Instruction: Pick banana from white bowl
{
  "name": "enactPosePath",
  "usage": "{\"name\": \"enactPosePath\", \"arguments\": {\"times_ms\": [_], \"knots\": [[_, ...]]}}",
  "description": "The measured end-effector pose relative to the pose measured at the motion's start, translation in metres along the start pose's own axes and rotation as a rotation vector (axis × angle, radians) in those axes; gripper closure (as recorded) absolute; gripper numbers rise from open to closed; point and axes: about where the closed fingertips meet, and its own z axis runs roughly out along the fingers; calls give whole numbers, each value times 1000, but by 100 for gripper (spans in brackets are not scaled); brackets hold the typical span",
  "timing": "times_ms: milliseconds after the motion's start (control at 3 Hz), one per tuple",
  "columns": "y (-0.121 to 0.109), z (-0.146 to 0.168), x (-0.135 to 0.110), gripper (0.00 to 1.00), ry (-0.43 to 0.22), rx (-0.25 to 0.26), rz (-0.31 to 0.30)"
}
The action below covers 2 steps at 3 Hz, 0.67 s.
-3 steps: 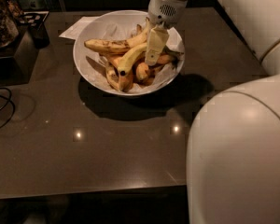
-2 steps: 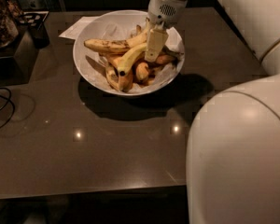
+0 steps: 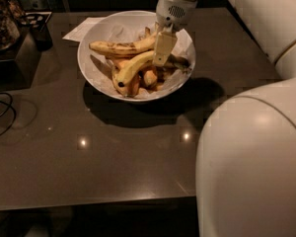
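Note:
The white bowl [image 3: 96, 70] stands at the back middle of the dark table, lined with crumpled white paper. The banana [image 3: 133, 68], bright yellow, long and curved with a small black tip at its lower left end, lies across the bowl's middle. My gripper [image 3: 164, 48] reaches down from the arm into the bowl's right half and sits over the banana's upper right end, hiding that end. A brown-speckled banana [image 3: 119, 47] lies behind it. Short orange-yellow bananas [image 3: 149, 78] lie under and beside it.
The robot's white arm and body [image 3: 251, 157] fill the right side. A white paper sheet [image 3: 78, 31] lies behind the bowl on the left. Dark containers [image 3: 37, 31] and a cable [image 3: 2, 112] are at the left edge. The table's front edge [image 3: 89, 201] runs below.

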Motion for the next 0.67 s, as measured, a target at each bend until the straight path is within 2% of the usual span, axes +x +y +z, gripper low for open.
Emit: {"name": "enactPosePath", "arguments": {"times_ms": [333,667], "knots": [[0,0,0,100,0,0,0],[-1,-9,-7,100,-26,53,-7]]}}
